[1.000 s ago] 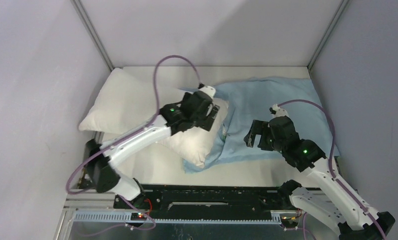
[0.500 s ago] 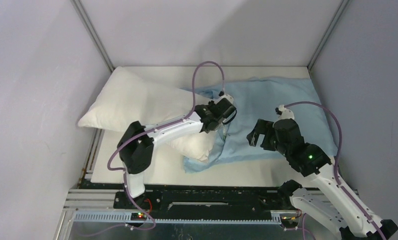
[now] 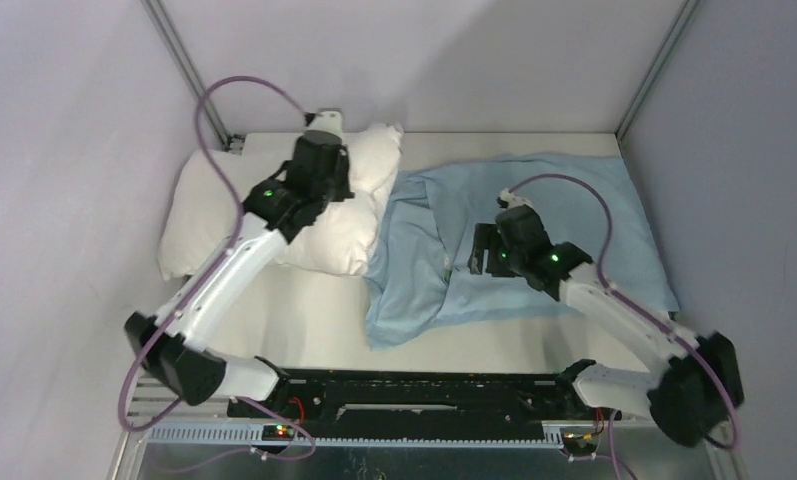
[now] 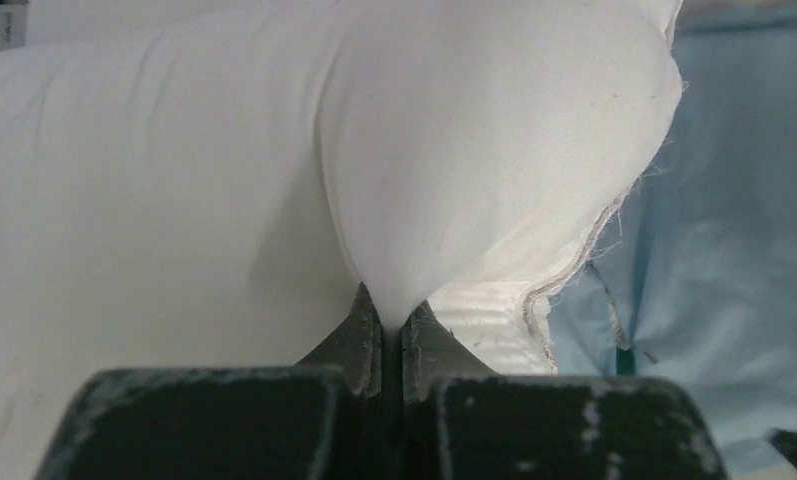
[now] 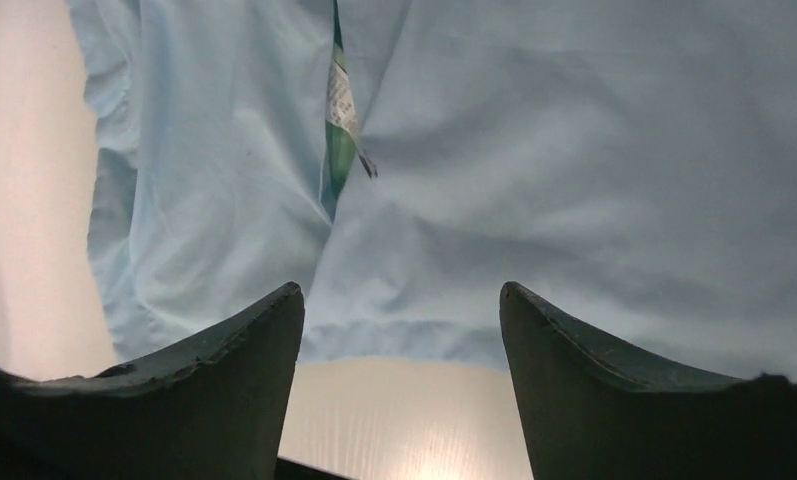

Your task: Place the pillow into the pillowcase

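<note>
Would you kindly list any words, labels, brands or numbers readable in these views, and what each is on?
No text can be read anywhere.
The green and white tag sewn on the pillowcase carries print too small and blurred to read.
The pillow shows no marking.

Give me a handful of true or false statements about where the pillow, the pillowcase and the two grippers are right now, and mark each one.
1. The left gripper is shut on a pinch of the pillow. True.
2. The pillow is fully inside the pillowcase. False: it lies outside, to the left of the cloth, at most meeting its edge.
3. The right gripper stands open above the pillowcase. True.
4. The right gripper holds the pillow. False: nothing is between its fingers, and only blue cloth lies beneath.
5. The pillowcase lies on the left half of the table. False: it is spread over the right half.
</note>
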### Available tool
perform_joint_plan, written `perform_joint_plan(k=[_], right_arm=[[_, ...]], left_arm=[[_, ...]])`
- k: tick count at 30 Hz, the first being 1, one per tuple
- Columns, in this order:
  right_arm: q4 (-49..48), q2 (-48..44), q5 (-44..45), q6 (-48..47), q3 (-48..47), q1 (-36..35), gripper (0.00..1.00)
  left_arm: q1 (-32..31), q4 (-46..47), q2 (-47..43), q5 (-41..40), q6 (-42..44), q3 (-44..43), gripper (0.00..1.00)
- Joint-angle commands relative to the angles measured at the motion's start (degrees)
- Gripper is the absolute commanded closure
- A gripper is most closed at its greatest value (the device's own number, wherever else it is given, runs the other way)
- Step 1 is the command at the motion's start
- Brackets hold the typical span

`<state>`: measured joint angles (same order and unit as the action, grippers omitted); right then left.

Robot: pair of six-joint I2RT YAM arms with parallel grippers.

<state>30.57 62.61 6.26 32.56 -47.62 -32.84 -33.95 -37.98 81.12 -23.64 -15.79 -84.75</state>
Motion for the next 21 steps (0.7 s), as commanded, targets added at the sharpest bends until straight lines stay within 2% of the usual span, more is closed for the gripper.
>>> perform_joint_plan(k=[1, 3, 10, 15, 21], right_arm=[[-9.6, 11.5, -0.9, -5.3, -8.5, -0.4, 0.31], [-10.4, 17.7, -1.0, -6.7, -12.8, -0.2, 0.40], [-11.6, 33.7, -1.3, -9.7, -23.2, 1.0, 0.52], [-11.1, 41.2, -1.9, -10.6, -28.6, 1.5, 0.56], [-8.9, 49.0, -0.1, -11.4, -35.1, 1.6, 0.57]], left_arm=[[4.0, 1.2, -7.1, 7.1, -5.2, 2.3, 1.00], [5.4, 1.8, -9.6, 8.7, -6.2, 2.6, 1.00], [8.5, 1.8, -13.4, 13.1, -7.8, 2.0, 1.00], [9.0, 2.1, -15.1, 15.0, -8.6, 2.4, 1.00], [9.1, 2.8, -16.1, 17.1, -9.1, 2.6, 1.00]])
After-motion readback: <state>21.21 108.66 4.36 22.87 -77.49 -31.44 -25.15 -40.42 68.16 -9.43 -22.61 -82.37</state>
